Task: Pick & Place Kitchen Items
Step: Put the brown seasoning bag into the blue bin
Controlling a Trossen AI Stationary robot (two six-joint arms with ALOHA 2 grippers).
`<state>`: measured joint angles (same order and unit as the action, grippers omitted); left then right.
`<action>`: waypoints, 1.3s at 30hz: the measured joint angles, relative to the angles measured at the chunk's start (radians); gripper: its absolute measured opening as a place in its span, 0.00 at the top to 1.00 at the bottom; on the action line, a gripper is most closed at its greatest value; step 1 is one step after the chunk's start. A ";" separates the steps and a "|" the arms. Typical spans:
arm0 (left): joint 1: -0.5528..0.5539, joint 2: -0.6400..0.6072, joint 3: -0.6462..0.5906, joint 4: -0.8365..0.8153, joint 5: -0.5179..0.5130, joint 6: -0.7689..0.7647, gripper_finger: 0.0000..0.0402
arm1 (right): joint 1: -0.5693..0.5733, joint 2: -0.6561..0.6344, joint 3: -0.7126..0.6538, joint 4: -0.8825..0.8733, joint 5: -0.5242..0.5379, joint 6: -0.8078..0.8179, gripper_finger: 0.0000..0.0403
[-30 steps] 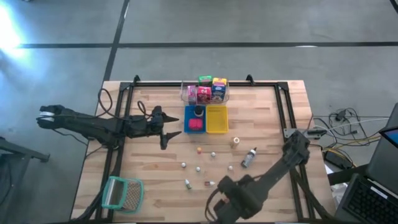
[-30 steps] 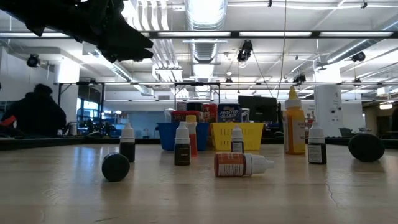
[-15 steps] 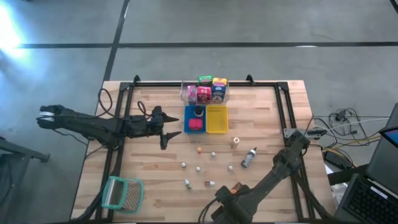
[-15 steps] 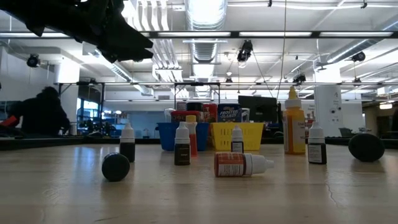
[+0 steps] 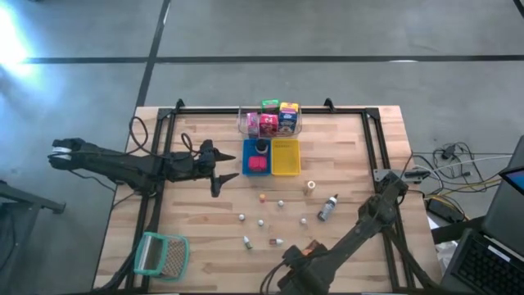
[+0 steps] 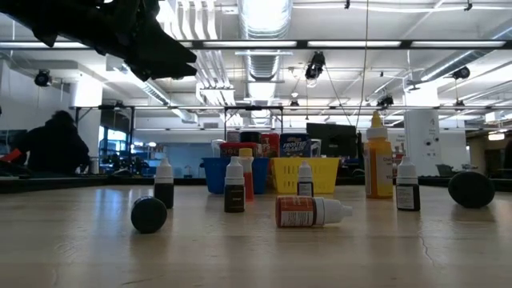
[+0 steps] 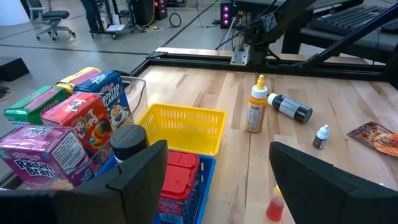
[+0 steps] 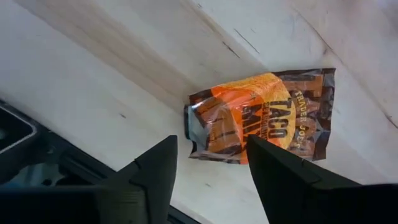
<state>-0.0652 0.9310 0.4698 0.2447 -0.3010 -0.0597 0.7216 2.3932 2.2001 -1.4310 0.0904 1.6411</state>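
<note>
The table (image 5: 196, 229) is a pale wood-plank top in a black frame, set on a grey concrete floor crossed by a dark line. At its far middle a clear tub (image 5: 270, 123) holds upright cereal boxes (image 5: 269, 120), with a blue tray (image 5: 257, 157) and a yellow tray (image 5: 286, 156) just in front of it. Small dropper bottles (image 5: 262, 222) lie scattered over the middle, and a teal-rimmed mesh basket (image 5: 160, 254) sits at the near left corner. The left gripper (image 5: 221, 170) hovers beside the blue tray, fingers spread and empty. The right gripper (image 8: 208, 171) hangs at the near edge over an orange taco-mix packet (image 8: 264, 118) lying flat on the wood, fingers apart on either side of its end, not visibly gripping it. Beyond the table lies an open workshop with ceiling strip lights, where a person (image 6: 52, 148) in dark clothes is seated.
</note>
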 joint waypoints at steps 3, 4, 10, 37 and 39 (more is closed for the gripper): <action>0.000 0.000 0.000 0.000 0.000 0.000 0.29 | 0.000 0.000 -0.021 0.020 -0.016 -0.015 0.55; 0.000 0.000 0.000 0.000 0.000 0.000 0.29 | 0.000 0.000 -0.029 0.033 -0.016 -0.020 0.56; 0.000 0.000 0.000 0.000 0.000 0.000 0.29 | 0.000 0.000 -0.074 0.076 -0.017 -0.026 0.59; 0.000 0.000 0.000 0.001 0.000 0.000 0.29 | 0.007 -0.002 -0.045 0.130 -0.047 -0.055 0.98; 0.000 0.000 0.000 0.001 0.000 0.000 0.29 | 0.008 -0.002 -0.027 0.122 -0.047 -0.062 0.98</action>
<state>-0.0650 0.9310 0.4697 0.2455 -0.3008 -0.0597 0.7292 2.3913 2.1734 -1.3092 0.0437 1.5796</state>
